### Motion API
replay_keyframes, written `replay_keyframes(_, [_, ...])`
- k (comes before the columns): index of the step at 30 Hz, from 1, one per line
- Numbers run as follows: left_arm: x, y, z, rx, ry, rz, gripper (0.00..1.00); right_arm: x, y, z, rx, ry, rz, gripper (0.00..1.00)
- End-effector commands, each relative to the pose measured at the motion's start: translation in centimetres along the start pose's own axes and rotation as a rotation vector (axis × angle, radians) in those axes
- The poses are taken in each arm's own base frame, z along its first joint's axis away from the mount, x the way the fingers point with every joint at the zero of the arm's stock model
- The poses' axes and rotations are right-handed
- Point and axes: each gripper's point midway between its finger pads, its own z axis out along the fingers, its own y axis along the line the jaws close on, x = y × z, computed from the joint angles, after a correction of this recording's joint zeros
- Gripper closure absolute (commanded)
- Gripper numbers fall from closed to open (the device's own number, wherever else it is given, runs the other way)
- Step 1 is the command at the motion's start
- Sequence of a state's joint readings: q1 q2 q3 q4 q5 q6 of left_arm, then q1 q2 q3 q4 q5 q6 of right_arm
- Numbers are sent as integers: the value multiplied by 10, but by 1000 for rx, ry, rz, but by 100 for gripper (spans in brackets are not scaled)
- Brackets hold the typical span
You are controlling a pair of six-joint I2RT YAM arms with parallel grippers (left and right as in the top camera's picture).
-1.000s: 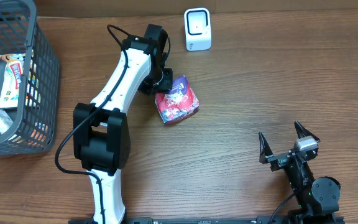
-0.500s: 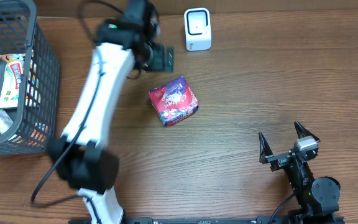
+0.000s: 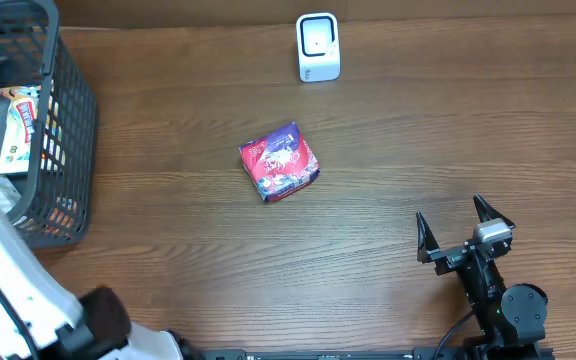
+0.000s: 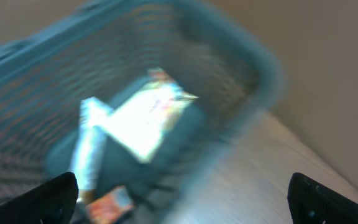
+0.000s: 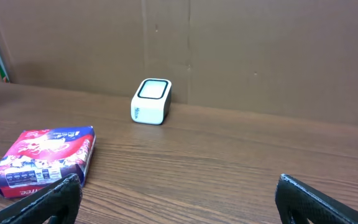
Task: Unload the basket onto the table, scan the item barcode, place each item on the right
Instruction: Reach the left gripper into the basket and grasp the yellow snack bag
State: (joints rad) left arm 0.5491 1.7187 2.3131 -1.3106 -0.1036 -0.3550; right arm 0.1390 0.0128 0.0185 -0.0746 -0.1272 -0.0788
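Observation:
The item, a red and purple packet (image 3: 280, 161), lies flat on the wooden table below the white scanner (image 3: 318, 47). No gripper touches it. In the right wrist view the packet (image 5: 45, 158) is at the left and the scanner (image 5: 150, 101) stands further back. My right gripper (image 3: 465, 230) rests at the front right, open and empty (image 5: 176, 199). My left arm (image 3: 8, 270) reaches up along the left edge. The blurred left wrist view shows my left gripper (image 4: 182, 193) open and empty above the basket (image 4: 253, 56).
A dark plastic basket (image 3: 68, 110) stands at the far left with packaged goods inside, among them a pale packet (image 4: 148, 118). A brown wall runs behind the scanner.
My left gripper opened and let go of the packet, then swung from beside the scanner leftwards to above the basket. The packet stays on the table. The right arm has not moved.

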Motion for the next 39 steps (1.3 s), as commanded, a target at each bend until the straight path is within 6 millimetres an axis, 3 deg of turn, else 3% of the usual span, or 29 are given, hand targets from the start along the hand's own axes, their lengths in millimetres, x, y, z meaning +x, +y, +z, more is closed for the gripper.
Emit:
replay_keyframes(1, [-5, 37, 25, -65, 31, -109, 0, 2, 2, 0, -10, -3, 3, 0])
replay_keyframes(4, [-11, 52, 51, -94, 41, -60, 0, 2, 2, 0, -10, -2, 3, 0])
replay_keyframes(8, [1, 50, 97, -100, 114, 91, 0, 2, 2, 0, -10, -2, 3, 0])
replay_keyframes(16, [65, 60, 207, -118, 366, 266, 0, 2, 2, 0, -10, -3, 3, 0])
replay_keyframes(22, [109, 70, 266, -118, 491, 329, 0, 2, 2, 0, -10, -2, 3, 0])
replay_keyframes(31, [157, 61, 322, -94, 566, 356, 0, 2, 2, 0, -10, -3, 3, 0])
replay_keyframes(38, [156, 38, 339, -55, 510, 393, 0, 2, 2, 0, -10, -3, 3, 0])
replay_keyframes(39, [155, 36, 340, -51, 502, 396, 6, 2, 2, 0, -10, -2, 3, 0])
